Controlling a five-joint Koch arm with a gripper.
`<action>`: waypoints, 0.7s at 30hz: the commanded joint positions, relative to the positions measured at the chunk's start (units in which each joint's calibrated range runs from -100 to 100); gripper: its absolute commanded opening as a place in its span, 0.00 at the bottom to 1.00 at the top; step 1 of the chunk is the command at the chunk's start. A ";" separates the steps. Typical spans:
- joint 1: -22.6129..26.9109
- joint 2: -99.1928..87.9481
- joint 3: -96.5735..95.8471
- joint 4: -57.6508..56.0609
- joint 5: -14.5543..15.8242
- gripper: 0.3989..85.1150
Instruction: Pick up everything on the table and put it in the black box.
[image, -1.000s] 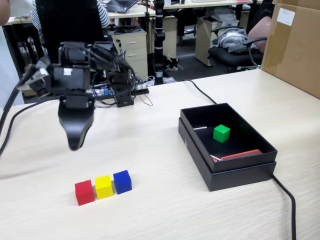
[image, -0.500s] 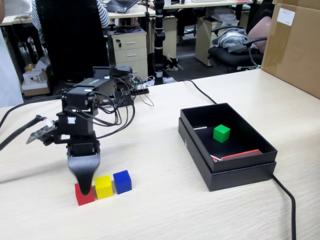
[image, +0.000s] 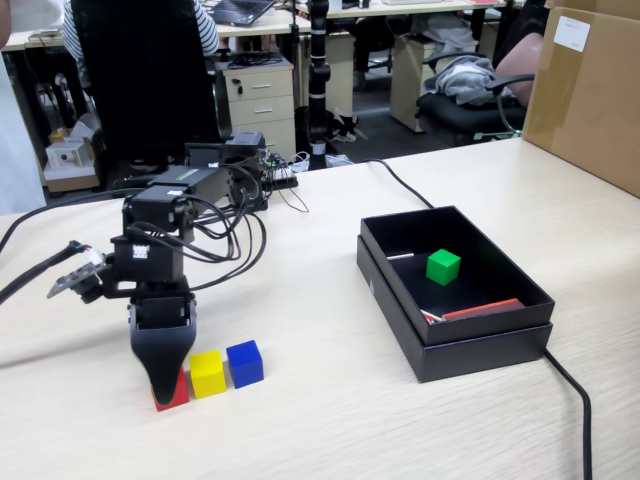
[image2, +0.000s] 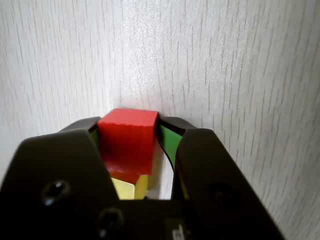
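My gripper (image: 168, 385) points straight down at the front left of the table (image: 320, 420), its jaws closed against both sides of the red cube (image: 178, 398), which sits at table level. In the wrist view the red cube (image2: 127, 142) fills the gap between the black jaws of the gripper (image2: 129, 122), and a bit of yellow shows behind it. The yellow cube (image: 207, 373) stands right beside the red one, and the blue cube (image: 244, 363) touches the yellow one. The green cube (image: 443, 266) lies inside the black box (image: 480, 355) at the right.
A big brown carton (image: 590, 90) stands at the far right. One black cable (image: 575, 400) runs past the box's front right corner and another (image: 400, 185) runs behind the box. The arm's base and wires (image: 230, 170) are behind the gripper.
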 joint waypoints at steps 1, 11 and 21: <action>-0.39 -1.56 4.05 2.40 -0.34 0.15; 0.63 -45.16 -11.90 -3.13 3.08 0.12; 17.97 -74.65 -34.57 -3.99 13.53 0.12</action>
